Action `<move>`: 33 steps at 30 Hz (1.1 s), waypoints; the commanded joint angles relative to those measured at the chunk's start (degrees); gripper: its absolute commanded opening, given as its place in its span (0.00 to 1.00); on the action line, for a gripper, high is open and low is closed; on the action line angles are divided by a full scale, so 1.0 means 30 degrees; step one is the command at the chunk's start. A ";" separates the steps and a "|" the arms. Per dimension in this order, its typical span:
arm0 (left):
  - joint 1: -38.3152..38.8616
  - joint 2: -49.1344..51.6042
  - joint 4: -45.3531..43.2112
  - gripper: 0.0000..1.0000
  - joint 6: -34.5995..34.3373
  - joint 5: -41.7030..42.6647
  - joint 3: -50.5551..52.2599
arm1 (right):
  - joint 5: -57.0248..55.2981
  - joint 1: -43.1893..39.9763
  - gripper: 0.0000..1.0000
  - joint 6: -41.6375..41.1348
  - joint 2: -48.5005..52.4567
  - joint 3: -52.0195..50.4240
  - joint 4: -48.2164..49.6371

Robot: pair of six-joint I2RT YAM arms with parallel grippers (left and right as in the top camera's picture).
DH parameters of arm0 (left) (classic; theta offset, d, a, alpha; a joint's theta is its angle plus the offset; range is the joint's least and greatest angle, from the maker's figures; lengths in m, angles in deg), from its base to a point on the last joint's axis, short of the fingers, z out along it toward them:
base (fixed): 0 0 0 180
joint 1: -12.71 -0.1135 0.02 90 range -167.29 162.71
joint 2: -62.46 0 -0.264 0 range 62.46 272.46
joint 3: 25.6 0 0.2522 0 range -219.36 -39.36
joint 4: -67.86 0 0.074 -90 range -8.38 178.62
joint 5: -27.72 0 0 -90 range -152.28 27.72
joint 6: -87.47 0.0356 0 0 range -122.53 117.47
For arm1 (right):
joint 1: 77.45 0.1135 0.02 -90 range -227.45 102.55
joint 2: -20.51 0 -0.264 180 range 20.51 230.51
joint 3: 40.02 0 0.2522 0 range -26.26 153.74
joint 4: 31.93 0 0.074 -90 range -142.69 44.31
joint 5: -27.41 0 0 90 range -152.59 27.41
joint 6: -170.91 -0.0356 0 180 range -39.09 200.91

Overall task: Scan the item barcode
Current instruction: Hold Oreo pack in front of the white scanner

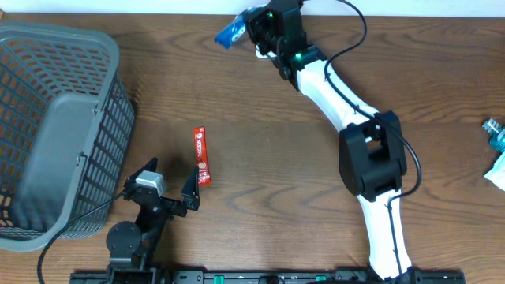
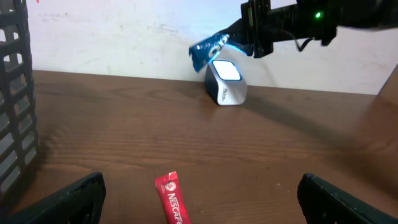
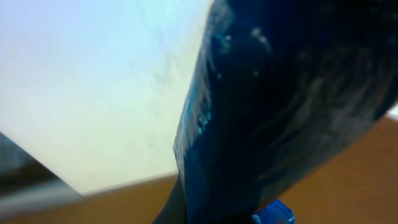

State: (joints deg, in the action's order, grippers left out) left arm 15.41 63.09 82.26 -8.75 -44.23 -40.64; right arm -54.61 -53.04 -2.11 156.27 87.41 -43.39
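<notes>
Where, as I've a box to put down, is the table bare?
Bare wood lies between the red sachet and the right arm, and between that arm and the small items at the right edge. Crowded: the basket side and the far edge around the scanner.

Shiny blue foil packet (image 3: 273, 112) fills the right wrist view, badly blurred, print unreadable. Grey plastic mesh basket (image 1: 63, 33) cut by overhead left edge. Red instant-coffee stick sachet (image 2: 172, 199) cut by left wrist bottom edge. Pale crumpled wrapper (image 1: 499, 170) cut at overhead right edge, unidentifiable.
</notes>
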 commanded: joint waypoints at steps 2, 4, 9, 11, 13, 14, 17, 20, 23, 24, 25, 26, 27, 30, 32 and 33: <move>0.0044 -0.0131 0.0627 0.98 -0.0175 0.0160 0.0342 | -0.1989 -0.0211 0.01 -0.2215 0.1479 0.0444 0.1362; 0.0044 -0.0131 0.0627 0.98 -0.0175 0.0168 0.0342 | -0.2186 -0.0313 0.02 -0.2404 0.1902 0.0736 0.1377; 0.0044 -0.0131 0.0627 0.98 -0.0175 0.0160 0.0342 | -0.3096 -0.0408 0.02 -0.2397 0.2280 0.1435 0.1362; 0.0044 -0.0131 0.0627 0.98 -0.0175 0.0168 0.0342 | -0.3300 -0.0444 0.02 -0.2390 0.2288 0.1566 0.1370; 0.0044 -0.0131 0.0627 0.98 -0.0175 0.0160 0.0342 | -0.3490 -0.0481 0.02 -0.2397 0.2288 0.1596 0.1370; 0.0044 -0.0131 0.0627 0.98 -0.0175 0.0160 0.0342 | -0.3497 -0.0495 0.02 -0.2397 0.2288 0.1596 0.1370; 0.0036 -0.0131 0.0627 0.98 -0.0175 0.0160 0.0342 | -0.3497 -0.0503 0.02 -0.2375 0.2288 0.1596 0.1384; 0.0044 -0.0131 0.0627 0.98 -0.0175 0.0160 0.0342 | -0.3490 -0.0474 0.02 -0.2098 0.2288 0.1603 0.1537; 0.0044 -0.0131 0.0627 0.98 -0.0175 0.0160 0.0342 | -0.3497 -0.0459 0.02 -0.2463 0.2288 0.1603 0.1362; 0.0044 -0.0131 0.0627 0.98 -0.0175 0.0160 0.0342 | -0.3504 -0.0459 0.01 -0.2455 0.2288 0.1603 0.1377; 0.0044 -0.0131 0.0627 0.98 -0.0175 0.0160 0.0342 | -0.3497 -0.0466 0.01 -0.2455 0.2288 0.1617 0.1377; 0.0044 -0.0131 0.0627 0.98 -0.0175 0.0160 0.0342 | -0.3475 -0.0481 0.02 -0.2448 0.2288 0.1639 0.1362; 0.0044 -0.0131 0.0627 0.98 -0.0175 0.0160 0.0342 | -0.3351 -0.0481 0.01 -0.2382 0.2288 0.1719 0.1275; 0.0044 -0.0131 0.0627 0.98 -0.0175 0.0160 0.0342 | -0.2812 -0.0481 0.02 -0.2375 0.2288 0.2484 -0.0510; 0.0044 -0.0131 0.0627 0.98 -0.0175 0.0168 0.0342 | -0.2535 -0.0532 0.01 -0.1698 0.2288 0.3563 -0.2572; 0.0044 -0.0131 0.0627 0.98 -0.0175 0.0160 0.0342 | -0.1960 -0.0627 0.02 0.0211 0.2200 0.4845 -0.4350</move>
State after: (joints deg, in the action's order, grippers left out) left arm 15.41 63.09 82.24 -8.75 -44.23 -40.64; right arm -62.95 -54.09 -8.49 164.14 94.34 -50.51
